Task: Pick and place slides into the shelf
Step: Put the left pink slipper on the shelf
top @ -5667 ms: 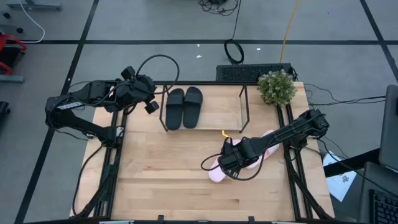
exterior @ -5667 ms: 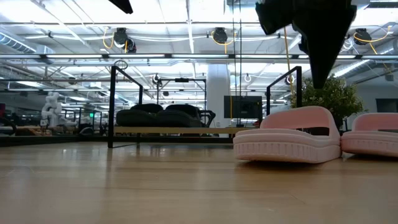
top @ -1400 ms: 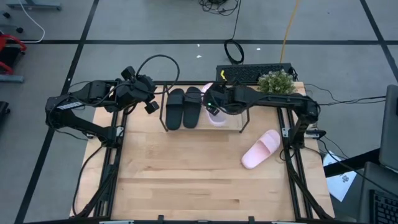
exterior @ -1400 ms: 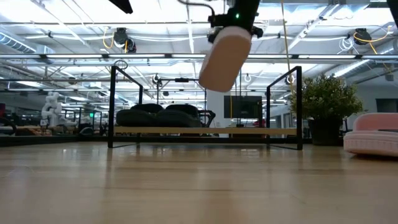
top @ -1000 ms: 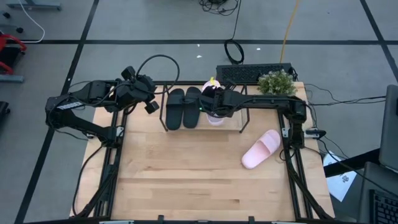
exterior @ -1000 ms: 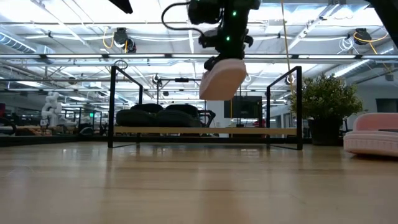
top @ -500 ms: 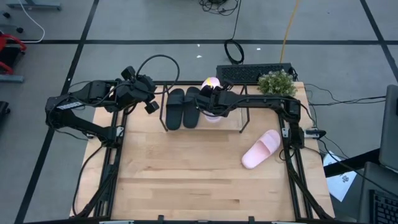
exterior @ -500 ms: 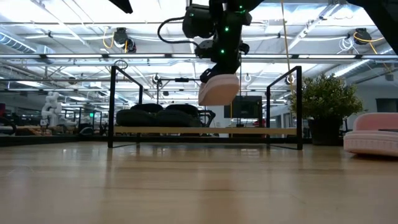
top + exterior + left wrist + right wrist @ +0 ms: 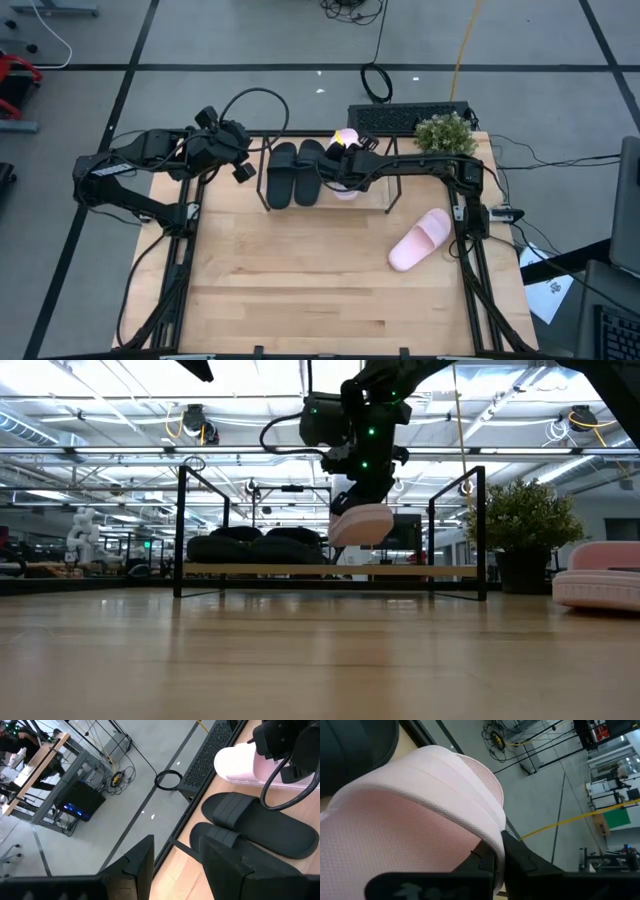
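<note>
Pink slide (image 9: pixel 361 523) hangs just above the shelf (image 9: pixel 392 190) board, beside two black slides (image 9: pixel 295 172) already on it; right gripper (image 9: pixel 340 168) pinches its strap. Second pink slide (image 9: pixel 419 239) lies on the tabletop nr the right arm. Left gripper (image 9: pixel 236 160) waits w/ fingers spread by the shelf's left end. Best to lower it level, sole flat, clear of the black pair, before letting go.

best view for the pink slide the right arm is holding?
Low view: the pink slide hangs in the right pincer above the shelf board, gap visible. High view: arm mostly covers it. Left wrist: one end beside the black slides. Right wrist: its strap and part of the footbed, close up.
</note>
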Robot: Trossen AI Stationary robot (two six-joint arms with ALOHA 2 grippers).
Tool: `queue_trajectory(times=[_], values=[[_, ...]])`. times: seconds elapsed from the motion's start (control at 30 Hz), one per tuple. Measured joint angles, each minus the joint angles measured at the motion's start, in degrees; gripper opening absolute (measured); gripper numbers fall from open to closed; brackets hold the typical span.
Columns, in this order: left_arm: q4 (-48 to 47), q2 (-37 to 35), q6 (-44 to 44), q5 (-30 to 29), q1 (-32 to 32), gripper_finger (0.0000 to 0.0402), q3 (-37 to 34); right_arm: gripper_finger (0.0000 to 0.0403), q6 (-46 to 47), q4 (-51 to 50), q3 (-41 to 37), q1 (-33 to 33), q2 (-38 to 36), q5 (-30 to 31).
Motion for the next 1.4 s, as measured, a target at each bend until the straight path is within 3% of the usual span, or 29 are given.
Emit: queue_trajectory(times=[0.5, 1.23, 1.4], values=[[0.02, 0.01, 0.93, 0.0, 0.0, 0.0159, 0.0, 0.0003, 0.02, 6.04, -4.51, -0.06, 0.0, -4.49], [0.02, 0.01, 0.89, 0.0, 0.0, 0.0159, 0.0, 0.0004, 0.81, 9.63, -4.62, 0.04, 0.0, -7.41], [0.04, 0.01, 0.89, 0.0, 0.0, 0.0159, 0.0, 0.0004, 3.51, 9.61, -4.62, 0.44, 0.0, -10.34]])
